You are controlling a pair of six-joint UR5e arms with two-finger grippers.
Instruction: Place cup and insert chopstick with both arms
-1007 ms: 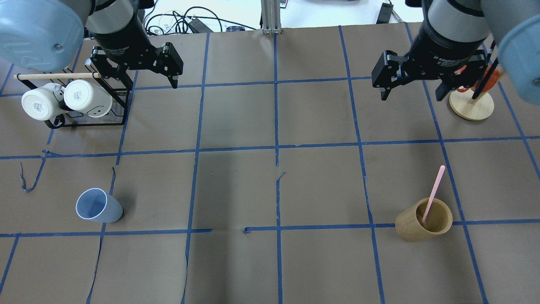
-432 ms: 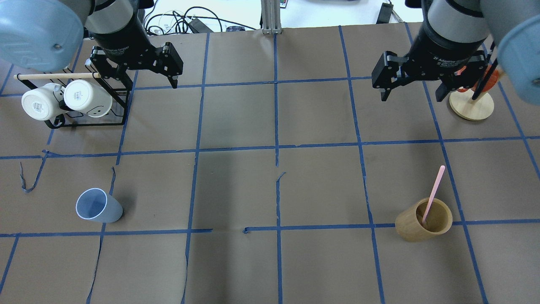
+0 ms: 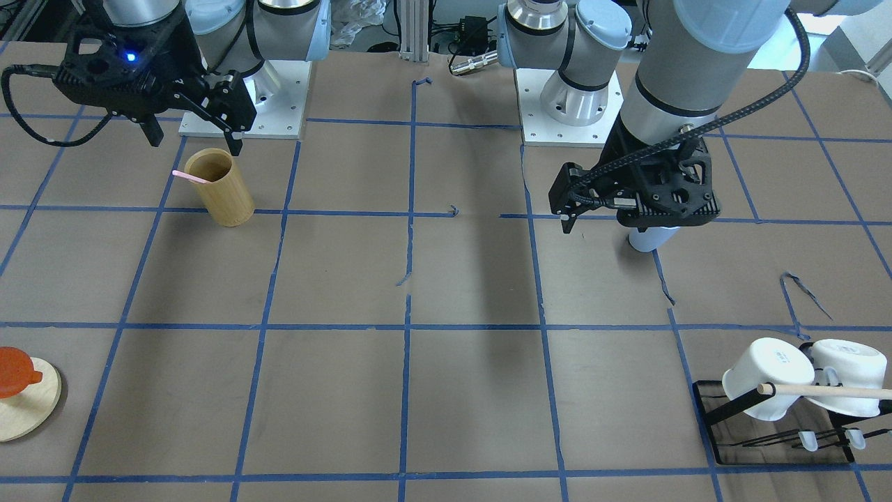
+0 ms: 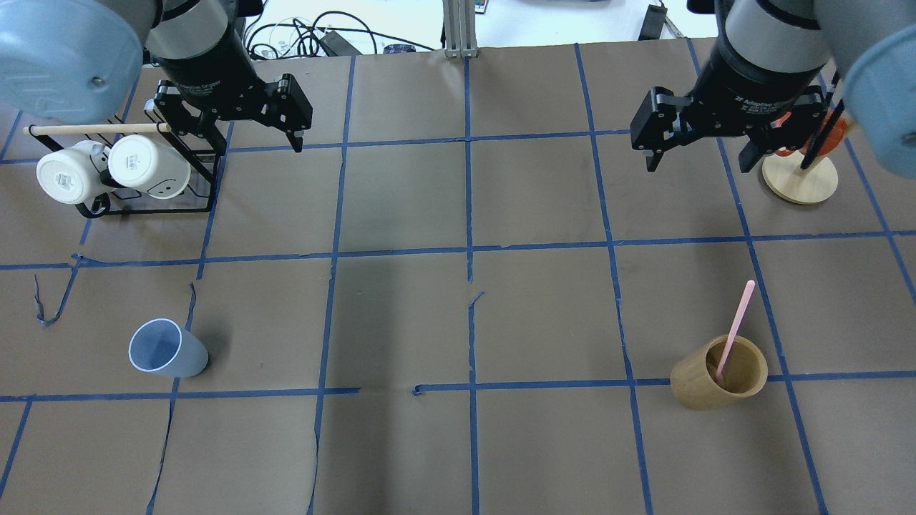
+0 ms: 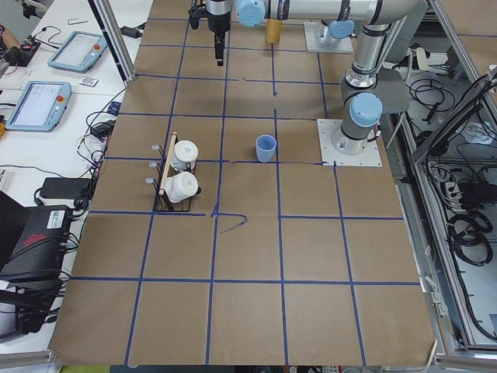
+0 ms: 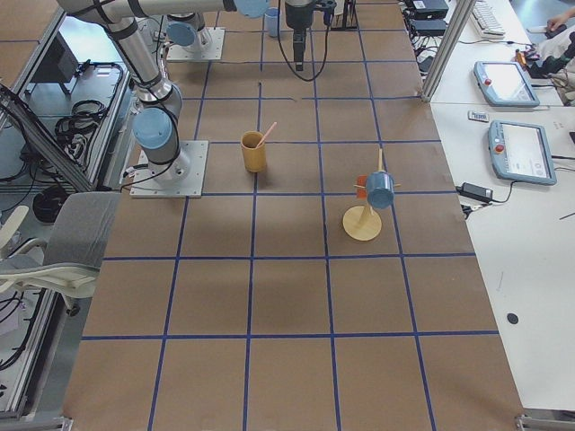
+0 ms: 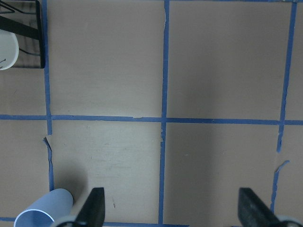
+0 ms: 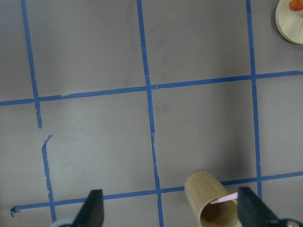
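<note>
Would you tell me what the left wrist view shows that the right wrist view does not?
Only the left wrist view: the blue cup and a corner of the mug rack. Only the right wrist view: the bamboo cup holding the chopstick, and the wooden stand. Both: taped paper, with the left gripper or right gripper open.

The right end effector (image 4: 699,164) seems to read "2F Adaptive".
</note>
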